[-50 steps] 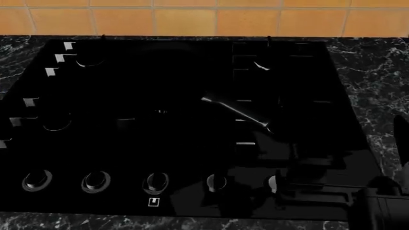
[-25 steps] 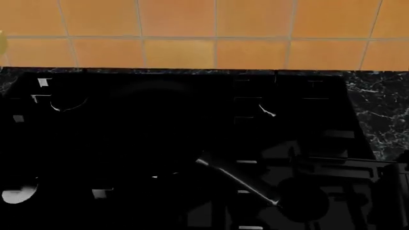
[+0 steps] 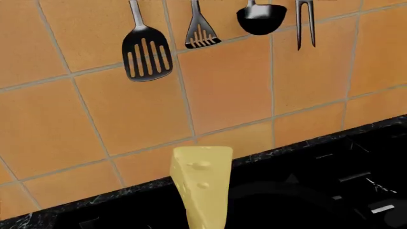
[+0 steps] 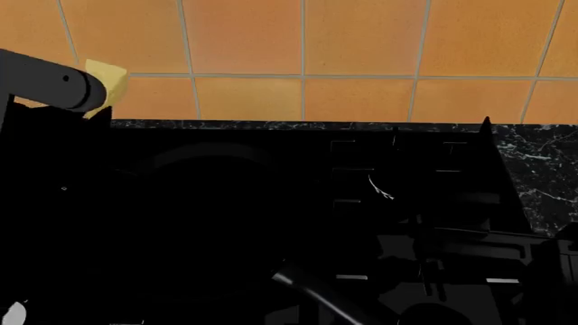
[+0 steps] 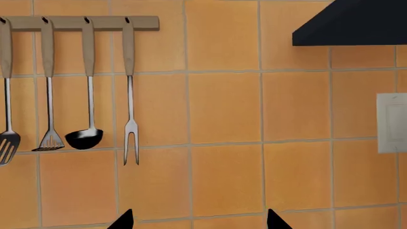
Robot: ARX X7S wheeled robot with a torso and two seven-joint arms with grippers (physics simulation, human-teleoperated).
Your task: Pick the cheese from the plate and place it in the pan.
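One wedge in the air

One piece of cheese (image 3: pixel 202 186) hangs above the black stove (image 4: pixel 298 203), before the orange tiled wall (image 3: pixel 229 90), at the left arm (image 4: pixel 45 84). Whether the left gripper clamps it cannot be told. The right gripper (image 5: pixel 199 220) shows two dark fingertips (image 5: pixel 122 220) standing apart. Utensils (image 5: pixel 66 95) hang from a rail.

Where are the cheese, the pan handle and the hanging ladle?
cheese (image 3: pixel 202 191), left wrist view, on its broad pale-yellow face.
pan handle (image 4: pixel 312 291), head view, on the glossy shaft.
ladle (image 5: pixel 83 138), right wrist view, on its dark bowl.
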